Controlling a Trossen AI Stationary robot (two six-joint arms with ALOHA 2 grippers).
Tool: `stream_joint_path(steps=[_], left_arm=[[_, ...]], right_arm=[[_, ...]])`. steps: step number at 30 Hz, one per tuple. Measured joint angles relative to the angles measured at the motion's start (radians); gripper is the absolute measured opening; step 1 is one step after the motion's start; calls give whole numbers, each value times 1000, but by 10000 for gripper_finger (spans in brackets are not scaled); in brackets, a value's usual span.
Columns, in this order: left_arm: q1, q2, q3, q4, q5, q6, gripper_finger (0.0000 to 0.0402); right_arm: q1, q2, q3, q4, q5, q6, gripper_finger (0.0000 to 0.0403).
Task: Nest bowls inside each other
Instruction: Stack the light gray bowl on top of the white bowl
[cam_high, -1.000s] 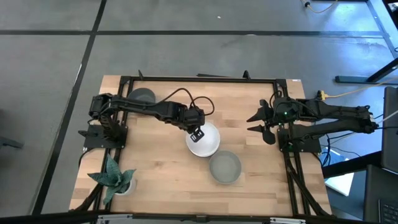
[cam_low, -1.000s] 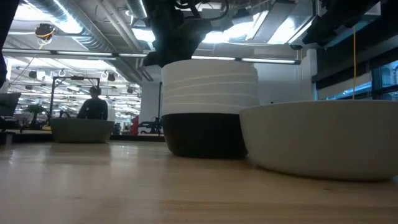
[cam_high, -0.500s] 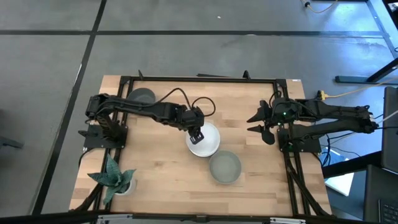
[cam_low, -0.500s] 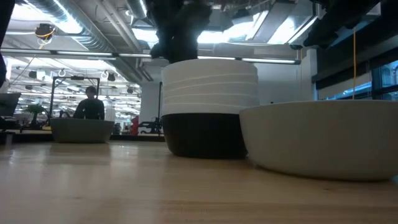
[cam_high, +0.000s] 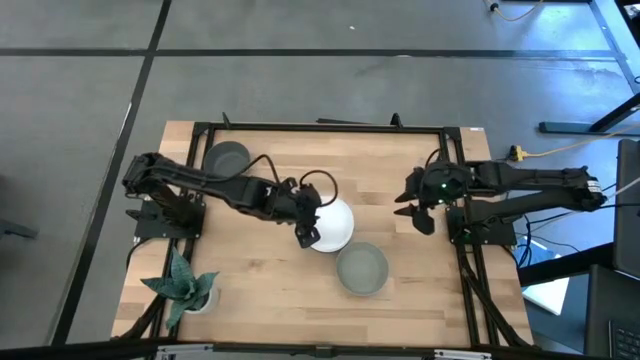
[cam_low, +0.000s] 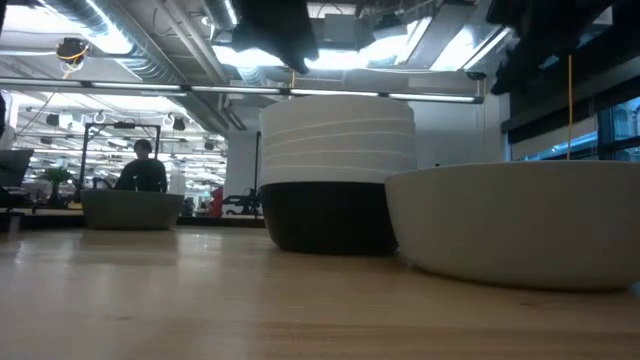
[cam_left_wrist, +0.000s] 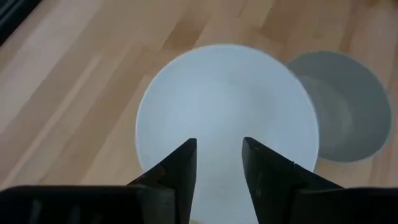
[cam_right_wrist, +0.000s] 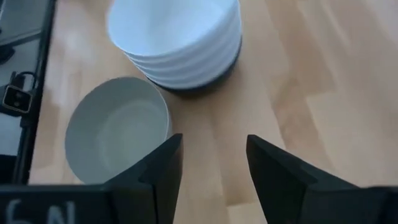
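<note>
Looking straight down in the high view, we find the stack of round white bowls on a black bowl (cam_high: 331, 224) standing upright at the centre of the light wooden worktop (cam_high: 260, 290), its mouth facing up. A lone grey round bowl (cam_high: 361, 269) sits just below and right of it, also mouth up, and a second grey round bowl (cam_high: 227, 157) rests well apart in the upper left of the worktop. A small green spiky-leaved plant (cam_high: 182, 282) stands at the lower left.

The left gripper (cam_high: 306, 233) hangs at the stack's left rim; in its wrist view we see its fingers (cam_left_wrist: 180, 168) apart and empty over the top white bowl. The right gripper (cam_high: 412, 208) waits at the right of the worktop, fingers (cam_right_wrist: 163, 167) apart with nothing between them.

The low view shows us the stack's side: a black base bowl (cam_low: 330, 215) under ribbed white rims, which the high view hides. There the near grey bowl fills the right of the frame.
</note>
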Motion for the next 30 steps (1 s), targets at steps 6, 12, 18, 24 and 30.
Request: stream_joint_path(steps=[6,12,18,24,30], left_arm=[[-50,0,0,-27,-24,-43,124],[-96,0,0,-27,-52,-50,124],[-125,0,0,-27,-61,-78,124],[-146,0,0,-27,-62,-98,124],[-158,0,0,-27,-62,-103,124]], right_arm=[[22,127,0,-20,0,112,179],[113,272,0,34,-11,115,179],[178,368,0,156,-10,146,179],[224,433,0,164,0,254,179],[276,470,0,195,43,349,179]])
